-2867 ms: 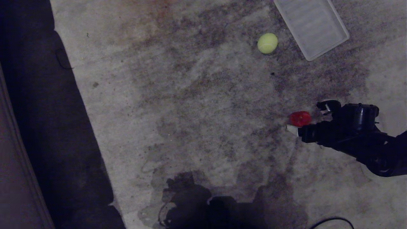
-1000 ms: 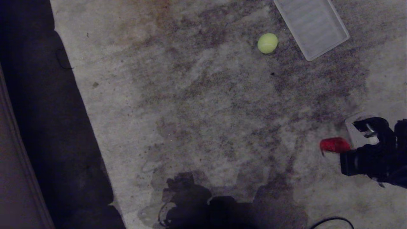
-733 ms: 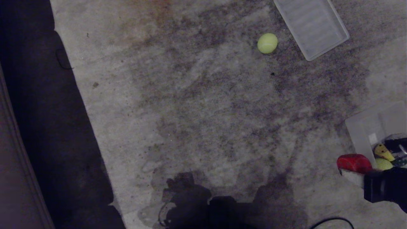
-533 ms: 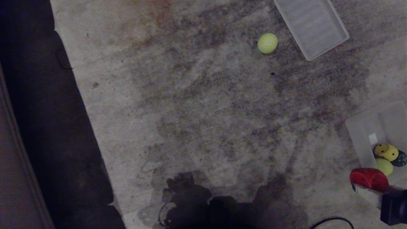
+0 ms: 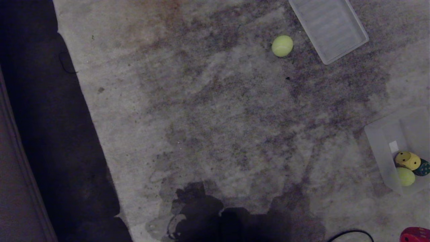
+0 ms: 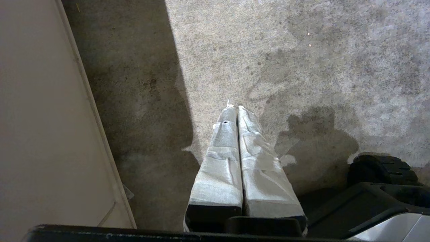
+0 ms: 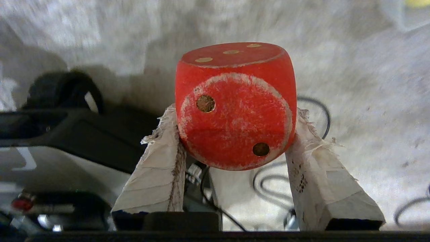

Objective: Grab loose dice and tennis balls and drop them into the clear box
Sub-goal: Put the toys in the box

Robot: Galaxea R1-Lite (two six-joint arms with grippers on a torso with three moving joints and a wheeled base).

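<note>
My right gripper (image 7: 235, 119) is shut on the red die (image 7: 235, 104), its padded fingers (image 7: 161, 161) pressing both sides. In the head view only the die's top (image 5: 415, 234) shows, at the near right corner, on the near side of the clear box (image 5: 379, 141). That box sits at the right edge and holds a yellow die (image 5: 407, 160), a dark green die (image 5: 424, 167) and a tennis ball (image 5: 405, 176). A loose tennis ball (image 5: 282, 46) lies on the carpet at the far right. My left gripper (image 6: 235, 107) is shut and empty above the carpet.
A ribbed translucent lid (image 5: 331, 28) lies beside the loose ball at the far right. A black cable (image 5: 349, 233) loops at the near edge. A dark shadowed strip and a wall (image 6: 40, 117) run along the left. My base (image 7: 67, 134) sits under the right gripper.
My right gripper has carried the red die from mid-right of the carpet toward me, past the box's near corner, almost out of the head view. The box's contents have come into sight.
</note>
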